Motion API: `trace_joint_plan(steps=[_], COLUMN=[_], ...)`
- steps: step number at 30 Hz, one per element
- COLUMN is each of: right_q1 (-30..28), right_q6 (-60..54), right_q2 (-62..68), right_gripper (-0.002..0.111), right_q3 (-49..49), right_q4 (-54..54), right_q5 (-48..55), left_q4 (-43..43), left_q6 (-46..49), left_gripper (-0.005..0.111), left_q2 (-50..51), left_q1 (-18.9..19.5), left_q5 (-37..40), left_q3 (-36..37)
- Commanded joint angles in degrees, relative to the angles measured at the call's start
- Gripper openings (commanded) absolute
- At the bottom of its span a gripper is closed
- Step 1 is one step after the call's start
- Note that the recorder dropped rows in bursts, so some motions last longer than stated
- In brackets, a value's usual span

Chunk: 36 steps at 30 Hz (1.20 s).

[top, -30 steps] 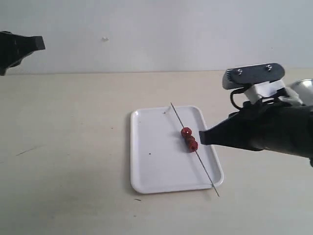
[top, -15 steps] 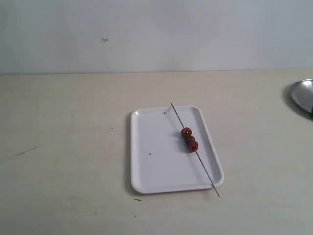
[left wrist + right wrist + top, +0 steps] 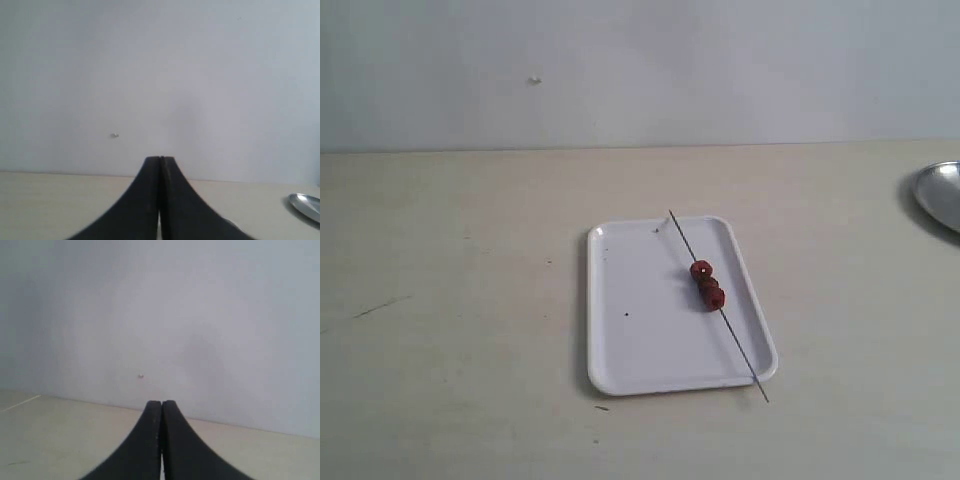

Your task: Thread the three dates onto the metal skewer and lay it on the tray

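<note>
The flat white rectangular tray with rounded corners [image 3: 640,340] sits on the pale beige table [image 3: 450,330]. The thin dark grey metal skewer [image 3: 741,350] lies slantwise across it, from the rim at 12 o'clock to the corner at 5 o'clock. Its far tip reaches just over the rim, and its near tip pokes out past that corner. The three small, dark red-brown wrinkled dates [image 3: 707,284] are threaded on it, touching one another, at about 2 o'clock from the tray's middle.

The black left gripper [image 3: 160,160] has its jaws pressed together on nothing, and so does the black right gripper [image 3: 162,402]. Both point toward the bare wall, and neither arm shows in the exterior view.

By my reading the laying-down is done and only a clean finish remains. Doing that well means not touching the rod. It rests on the low rim (a thin round bar could roll at a nudge), so any further arm motion should pass well clear of the tray. The silvery round metal dish [image 3: 940,195], at 2 o'clock and well apart, needs no attention.
</note>
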Motion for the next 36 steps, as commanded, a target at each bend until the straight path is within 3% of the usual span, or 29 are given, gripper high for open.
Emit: trace_joint_plan(steps=[1,14,28,32,34,36], right_q1=[0.1,0.1,0.1,0.1,0.1,0.1], right_q6=[-1.7,-0.4,-0.6,4.8,15.7,32.8], right_q2=[-0.5,-0.5,-0.6,-1.1,-1.2,-1.2], right_gripper=[0.000,0.000,0.000,0.000,0.000,0.000], right_q3=[2.2,2.7,2.9,2.9,2.9,2.9], right_q4=[-1.3,-0.7,-1.3,-3.1,-12.2,-29.2], right_q5=[3.2,0.1,-1.1,-0.8,-0.8,-0.3], left_q4=[0.1,0.1,0.1,0.1,0.1,0.1], left_q6=[0.3,-1.1,-1.1,-1.1,-1.1,-1.1], left_gripper=[0.000,0.000,0.000,0.000,0.000,0.000], left_q2=[-3.5,-3.5,-3.5,-3.5,-3.5,-3.5], left_q1=[-0.3,-0.2,-0.2,-0.2,-0.2,-0.2], left_q5=[2.9,18.2,19.1,19.1,19.1,19.1], left_q3=[1.5,1.8,1.8,1.8,1.8,1.8])
